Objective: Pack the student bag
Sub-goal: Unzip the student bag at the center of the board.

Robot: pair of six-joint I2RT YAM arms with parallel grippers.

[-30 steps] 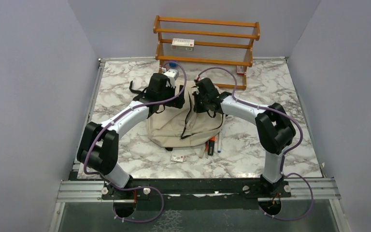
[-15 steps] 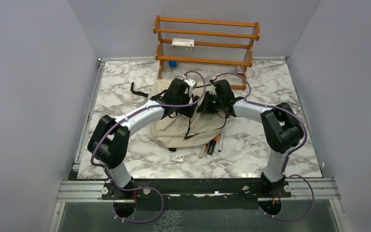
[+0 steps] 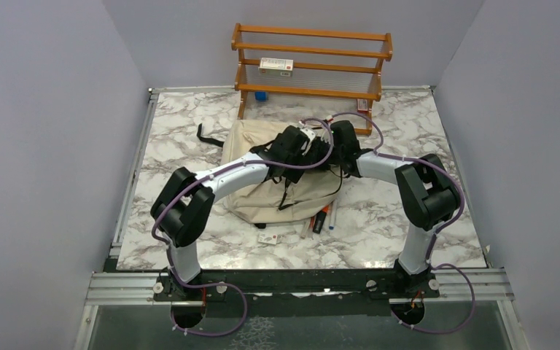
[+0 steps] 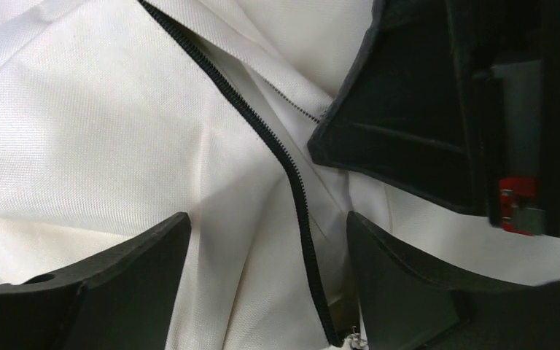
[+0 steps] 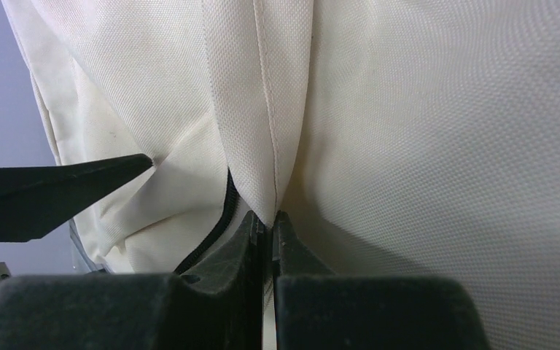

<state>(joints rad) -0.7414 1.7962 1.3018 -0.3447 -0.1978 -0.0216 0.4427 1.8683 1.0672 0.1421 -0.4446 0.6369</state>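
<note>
The student bag (image 3: 251,191), cream fabric with black zippers, lies mid-table in the top view. My left gripper (image 4: 266,244) hangs open just above it, its fingers (image 4: 117,281) straddling a black zipper (image 4: 262,135) and a fold of cloth without pinching either. My right gripper (image 5: 270,222) is shut on a raised seam fold of the bag (image 5: 423,146), beside another stretch of zipper (image 5: 226,204). Both grippers meet near the bag's middle, left gripper (image 3: 304,140) next to right gripper (image 3: 333,146). The right gripper's black body (image 4: 474,109) fills the left wrist view's upper right.
A wooden rack (image 3: 310,62) stands at the back with a small box (image 3: 276,65) on a shelf and a blue thing (image 3: 261,95) under it. Pens and markers (image 3: 321,219) and a small card (image 3: 267,238) lie in front of the bag. A black strap (image 3: 208,137) trails left.
Both arms swung rightwards, but the right gripper's fingertips stayed in place. The left gripper came in close to the right one and its jaws narrowed a little. The right gripper kept its hold.
</note>
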